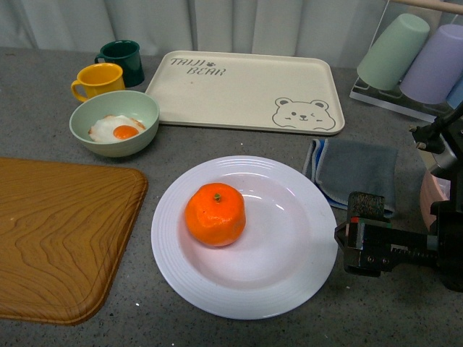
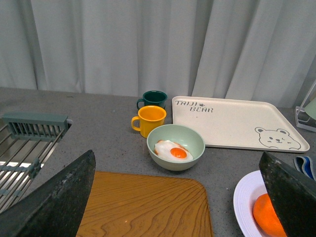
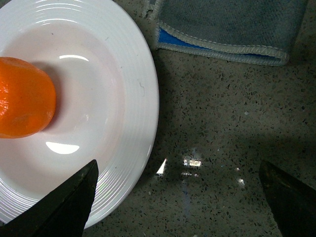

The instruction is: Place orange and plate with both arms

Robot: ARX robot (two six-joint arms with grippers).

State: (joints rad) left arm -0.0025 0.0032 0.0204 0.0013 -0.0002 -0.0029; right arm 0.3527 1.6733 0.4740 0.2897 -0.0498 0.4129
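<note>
The orange (image 1: 215,214) sits left of centre in the white ridged plate (image 1: 282,238) on the grey counter. My right gripper (image 1: 359,235) is open and empty, low beside the plate's right rim. In the right wrist view it (image 3: 177,197) hangs over bare counter, with one finger (image 3: 64,207) over the plate's rim (image 3: 133,74) and the orange (image 3: 24,98) apart from it. My left gripper (image 2: 177,190) is open and empty above the wooden board (image 2: 143,207). It is out of the front view. The plate (image 2: 244,197) and orange (image 2: 264,215) show beside its finger (image 2: 291,192).
A wooden board (image 1: 58,231) lies left of the plate. Behind are a pale green bowl (image 1: 137,108) with a fried egg, a yellow mug (image 1: 100,79), a dark green mug (image 1: 123,58) and a cream bear tray (image 1: 246,90). A grey cloth (image 1: 358,170) and a cup rack (image 1: 412,58) are at right. A sink rack (image 2: 29,143) shows.
</note>
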